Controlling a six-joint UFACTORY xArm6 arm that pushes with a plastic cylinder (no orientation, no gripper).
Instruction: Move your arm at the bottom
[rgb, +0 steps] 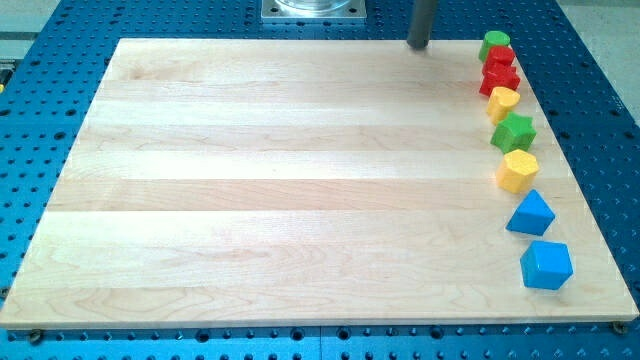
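Pincer absent: my tip (418, 46), a stiff bare rod, rests on the bench (280, 180) just left of the green block (493, 44), gripping nothing.

No text, label, brand, number or sign can be read anywhere on the board or blocks.
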